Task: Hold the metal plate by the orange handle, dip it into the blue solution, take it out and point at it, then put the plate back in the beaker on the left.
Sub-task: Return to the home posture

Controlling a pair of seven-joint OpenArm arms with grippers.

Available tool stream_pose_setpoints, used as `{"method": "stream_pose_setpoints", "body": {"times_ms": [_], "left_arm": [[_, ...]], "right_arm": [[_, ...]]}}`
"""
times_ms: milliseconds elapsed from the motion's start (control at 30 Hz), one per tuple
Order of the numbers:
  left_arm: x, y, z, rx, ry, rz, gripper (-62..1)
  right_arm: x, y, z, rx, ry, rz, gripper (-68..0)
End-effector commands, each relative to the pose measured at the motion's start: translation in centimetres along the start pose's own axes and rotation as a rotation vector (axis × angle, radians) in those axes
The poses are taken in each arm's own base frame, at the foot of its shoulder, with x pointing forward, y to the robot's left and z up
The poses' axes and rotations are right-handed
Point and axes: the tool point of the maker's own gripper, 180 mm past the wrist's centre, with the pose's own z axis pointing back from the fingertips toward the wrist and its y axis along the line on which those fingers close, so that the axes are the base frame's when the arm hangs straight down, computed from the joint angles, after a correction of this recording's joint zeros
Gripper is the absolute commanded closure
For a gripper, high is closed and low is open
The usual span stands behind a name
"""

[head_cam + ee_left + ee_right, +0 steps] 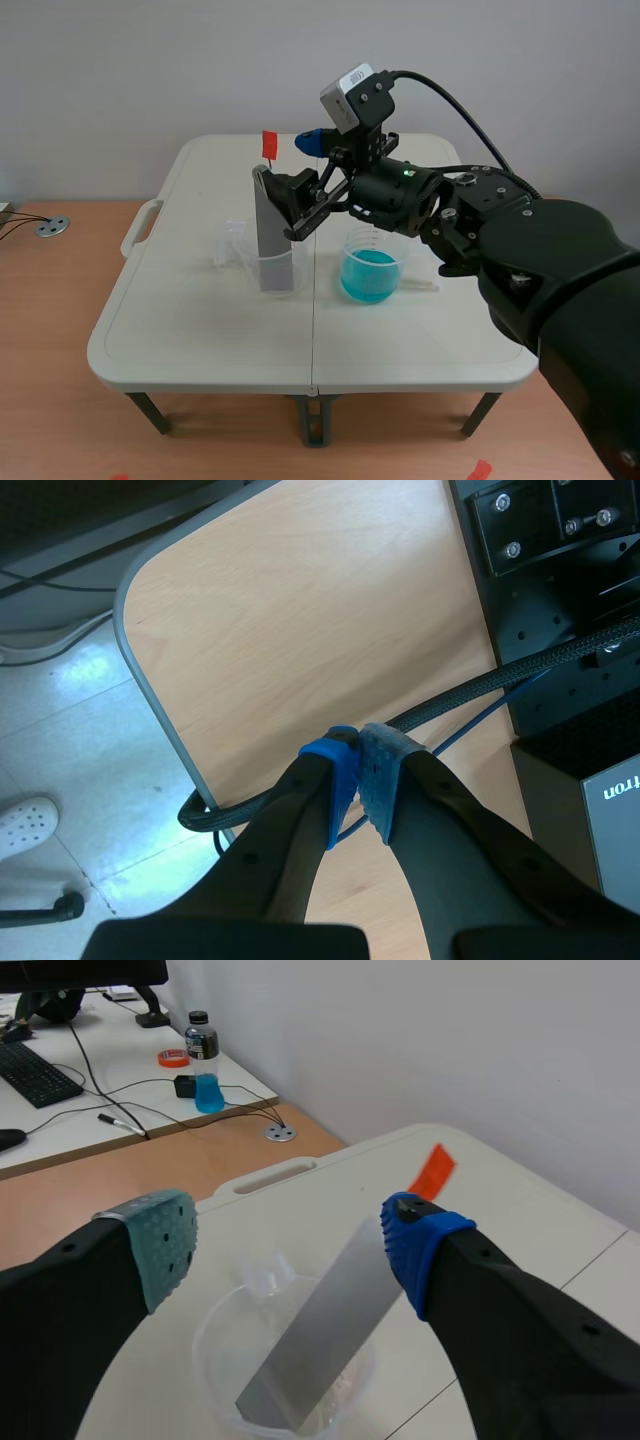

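A grey metal plate leans in the clear left beaker, its orange handle sticking up at the top. The beaker of blue solution stands just to its right. My right gripper is open above the plate, near the handle. In the right wrist view the handle lies just ahead of the blue fingertip, and the grey-green pad is far off on the other side. My left gripper is shut on nothing over a wooden desk, outside the scene view.
The beakers stand mid-way on a white folding table. The left beaker has a clear handle on its left side. A bottle with blue liquid and a tape roll sit on a desk beyond. Black cables run under my left gripper.
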Motion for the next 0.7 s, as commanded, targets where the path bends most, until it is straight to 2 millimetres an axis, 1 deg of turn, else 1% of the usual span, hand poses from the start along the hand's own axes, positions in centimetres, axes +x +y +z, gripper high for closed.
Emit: {"method": "stream_pose_setpoints", "body": {"times_ms": [0, 133, 167, 200, 233, 267, 333, 367, 500, 667], "left_arm": [[0.0, 0.2, 0.3, 0.001, -0.003, 0.001, -1.7], [0.0, 0.2, 0.3, 0.001, -0.003, 0.001, -2.4], [0.0, 0.2, 0.3, 0.000, -0.003, 0.001, -6.0], [0.0, 0.2, 0.3, 0.000, -0.003, 0.001, -12.4], [0.0, 0.2, 0.3, 0.000, -0.004, 0.001, -21.2], [0.0, 0.2, 0.3, 0.000, -0.006, 0.001, -31.7], [0.1, 0.2, 0.3, 0.003, -0.010, 0.000, -57.1], [0.1, 0.2, 0.3, 0.003, -0.010, 0.000, -62.3], [0.2, 0.1, 0.2, 0.003, -0.014, 0.006, -62.3], [0.2, 0.1, 0.2, 0.003, -0.014, 0.006, -62.3]], "right_arm": [[1.6, -1.2, -0.3, -0.028, -0.042, 0.024, -46.2], [1.6, -1.6, -0.3, -0.051, -0.044, 0.031, -58.3], [1.6, -1.6, -0.3, -0.052, -0.044, 0.030, -61.6], [1.6, -1.7, -0.3, -0.058, -0.044, 0.030, -64.2], [1.7, -1.9, -0.3, -0.069, -0.047, 0.032, -66.5], [1.7, -2.1, -0.2, -0.078, -0.047, 0.035, -66.5], [1.7, -2.4, -0.1, -0.094, -0.047, 0.040, -66.5], [1.6, -2.6, 0.0, -0.100, -0.045, 0.043, -66.5], [1.5, -3.8, 1.0, -0.130, -0.052, 0.009, -66.5], [1.0, -5.5, 3.3, -0.171, -0.038, -0.005, -66.5]]}}
